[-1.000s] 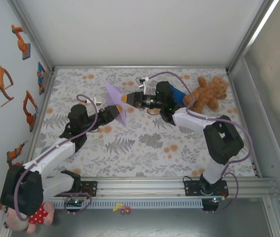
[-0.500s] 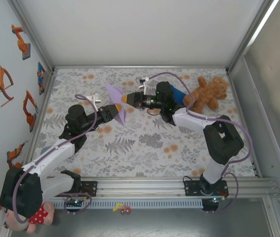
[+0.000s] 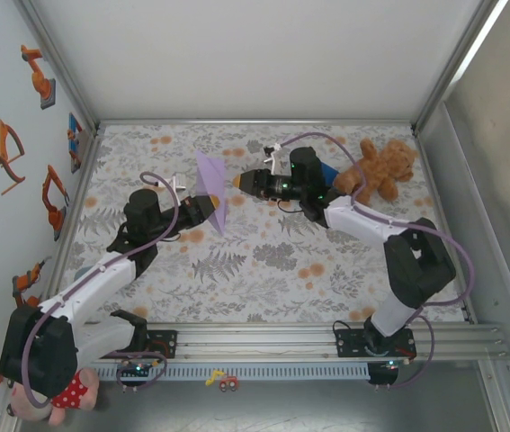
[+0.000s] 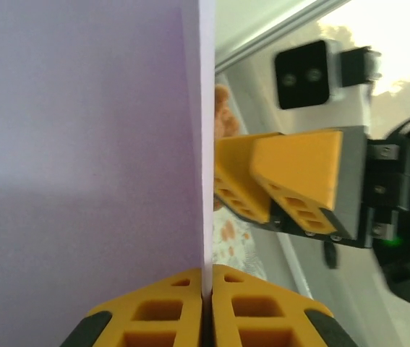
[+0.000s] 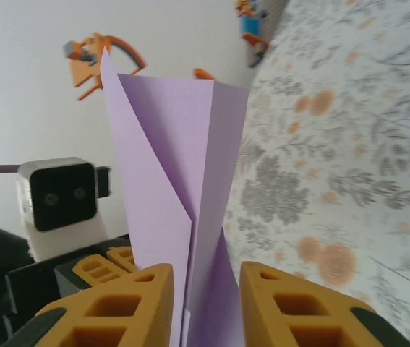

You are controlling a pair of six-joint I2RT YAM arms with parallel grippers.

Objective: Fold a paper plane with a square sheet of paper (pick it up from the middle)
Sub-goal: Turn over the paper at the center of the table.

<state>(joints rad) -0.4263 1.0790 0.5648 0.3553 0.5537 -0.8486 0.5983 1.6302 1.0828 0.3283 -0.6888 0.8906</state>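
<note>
Left end effector (image 4: 207, 285) pinches lavender paper (image 4: 82, 144); right end effector (image 5: 206, 293) parted.

L hand (image 3: 205, 205) pinched tight, R hand (image 3: 239, 181) w/ fingers apart, both arms outstretched, tips facing.

The table (image 3: 263, 261) has a floral cover: pale background, grey leafy sprigs and small orange blossoms all over. Only 3 things lie on it as far as I can see, 2 of them in the far right corner. 1 is a brown teddy bear (image 3: 379, 171), flat on its back with its head toward the right wall. The other is a deep blue cloth (image 3: 325, 168) just beside the bear's left side, mostly hidden, so I can't tell if they touch.
</note>
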